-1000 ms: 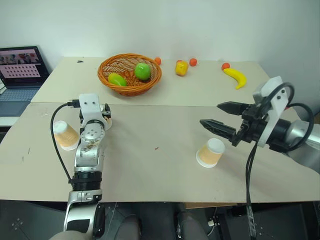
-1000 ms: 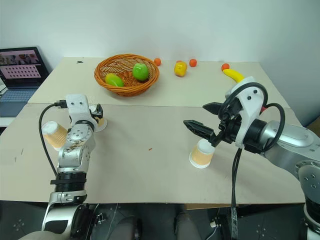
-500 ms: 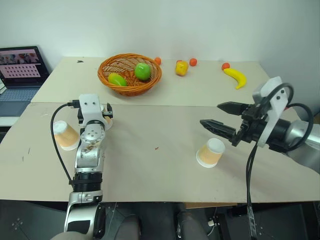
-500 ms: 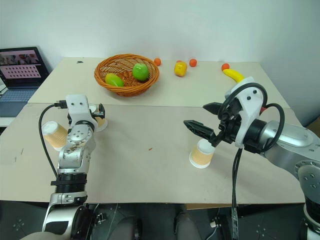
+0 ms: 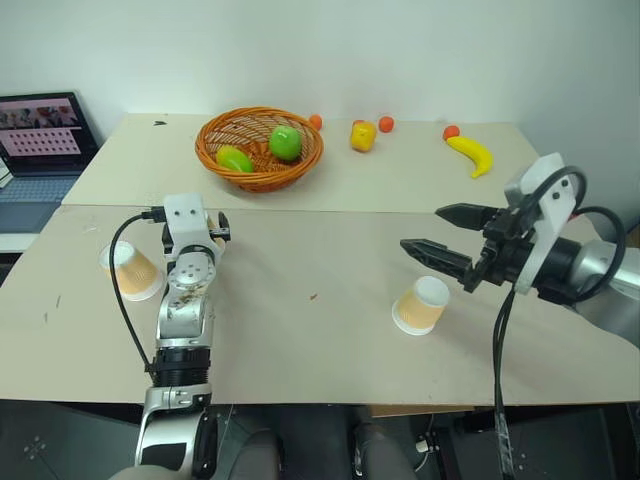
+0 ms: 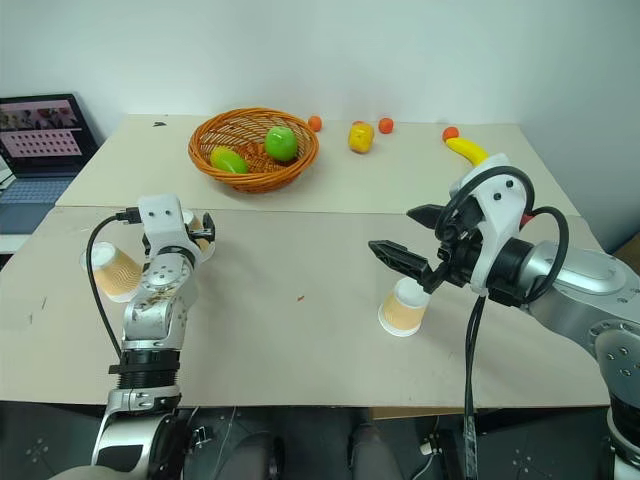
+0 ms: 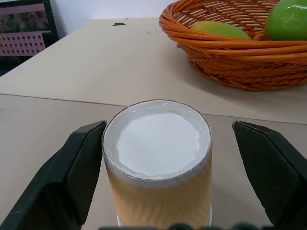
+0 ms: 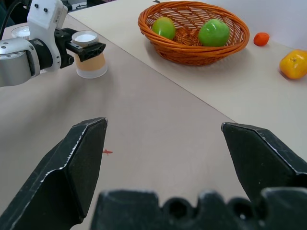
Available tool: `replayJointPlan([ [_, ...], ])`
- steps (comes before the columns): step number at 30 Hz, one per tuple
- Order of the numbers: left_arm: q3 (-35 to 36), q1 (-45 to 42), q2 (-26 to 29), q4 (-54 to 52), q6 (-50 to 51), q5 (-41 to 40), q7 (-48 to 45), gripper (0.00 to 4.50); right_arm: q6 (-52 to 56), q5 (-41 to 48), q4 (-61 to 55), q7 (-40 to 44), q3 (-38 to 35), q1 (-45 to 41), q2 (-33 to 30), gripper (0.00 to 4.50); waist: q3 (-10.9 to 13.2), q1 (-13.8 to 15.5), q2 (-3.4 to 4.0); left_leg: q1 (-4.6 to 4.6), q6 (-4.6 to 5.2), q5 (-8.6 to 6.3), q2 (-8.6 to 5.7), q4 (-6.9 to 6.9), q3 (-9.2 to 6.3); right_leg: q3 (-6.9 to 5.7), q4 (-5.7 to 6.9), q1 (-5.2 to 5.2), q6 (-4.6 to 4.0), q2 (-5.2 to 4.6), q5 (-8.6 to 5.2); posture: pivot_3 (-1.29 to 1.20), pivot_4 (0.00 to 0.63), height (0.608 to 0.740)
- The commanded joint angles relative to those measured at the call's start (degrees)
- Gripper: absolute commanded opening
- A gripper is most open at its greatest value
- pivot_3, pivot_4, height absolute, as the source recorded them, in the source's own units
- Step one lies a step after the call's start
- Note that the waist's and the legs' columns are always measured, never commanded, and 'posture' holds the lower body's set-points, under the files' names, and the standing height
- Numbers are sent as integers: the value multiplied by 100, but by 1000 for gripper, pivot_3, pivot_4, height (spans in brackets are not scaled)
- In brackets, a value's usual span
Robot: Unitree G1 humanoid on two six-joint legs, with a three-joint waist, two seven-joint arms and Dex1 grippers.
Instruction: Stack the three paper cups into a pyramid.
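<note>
Orange-tan paper cup (image 7: 157, 163) is sitting upside-down between the wide-open left gripper (image 7: 168, 158), seemingly released; 2 cups are awaiting.

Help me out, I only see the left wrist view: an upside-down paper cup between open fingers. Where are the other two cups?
Observer: One paper cup lies on its side, just left of the left arm.
Operator: And the third?
Observer: The third cup lies tipped over on the table, right of centre.
Operator: Is the right pincer on it?
Observer: No, the right pincer hovers open close by it, holding nothing.
</note>
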Motion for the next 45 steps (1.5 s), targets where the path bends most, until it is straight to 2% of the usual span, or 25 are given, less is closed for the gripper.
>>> replayJointPlan([
  [1,61,-39,-38,-180,-33,22,67,4450,-55,-21,-70,15,-97,-47,-35,4500,0,-1,0,0,0,0,0,0,0,0,0,0,0,0,0,0,150,737],
  [5,81,-55,-42,-150,-108,44,74,4450,-55,-29,-67,14,-94,-55,-30,4500,0,-1,0,0,0,0,0,0,0,0,0,0,0,0,0,0,150,737],
  [8,92,-78,-33,-111,-157,40,60,3714,-52,-34,-71,4,-92,-57,-29,4500,0,-2,0,0,0,0,0,0,0,0,0,0,0,0,0,0,150,737],
  [11,99,-97,-37,-95,-204,32,58,2661,-54,-39,-78,2,-96,-50,-30,4500,0,-1,0,0,0,0,0,0,0,0,0,0,0,0,0,0,150,737],
  [17,75,-252,-1,-12,-276,64,75,2629,-52,-37,-100,-18,-91,-36,-22,4500,0,0,0,0,0,0,0,0,0,0,0,0,0,0,0,0,150,737],
  [20,-13,-430,-50,3,-317,-225,-370,2629,-56,-44,-110,-30,-89,-24,-12,4500,0,3,0,-1,0,0,0,0,0,0,0,0,0,0,0,0,150,737],
  [25,-1167,-604,334,-526,-36,-1056,-3073,2629,-72,-56,-140,-71,-103,14,12,4500,0,29,0,-4,0,0,-3,0,-1,-4,-2,0,0,0,0,0,150,737],
  [31,-1985,-161,1094,-1280,122,-1487,-4912,2629,-73,9,-254,-202,-181,120,56,4500,0,-101,1,-7,4,-3,1,-4,5,7,-14,-4,-4,2,2,0,150,737],
  [37,-2438,-50,1531,-1313,-31,-1622,-6052,2629,-93,78,-371,-385,-243,213,104,4500,0,-122,1,4,4,-2,5,-2,4,8,7,-6,27,7,-22,0,150,737],
  [45,-2665,-253,1431,-793,-429,-1391,-6455,2629,-88,259,-572,-673,-414,389,96,4500,0,-78,1,-2,4,-3,5,-2,4,8,1,-7,28,6,-23,0,150,737],
])
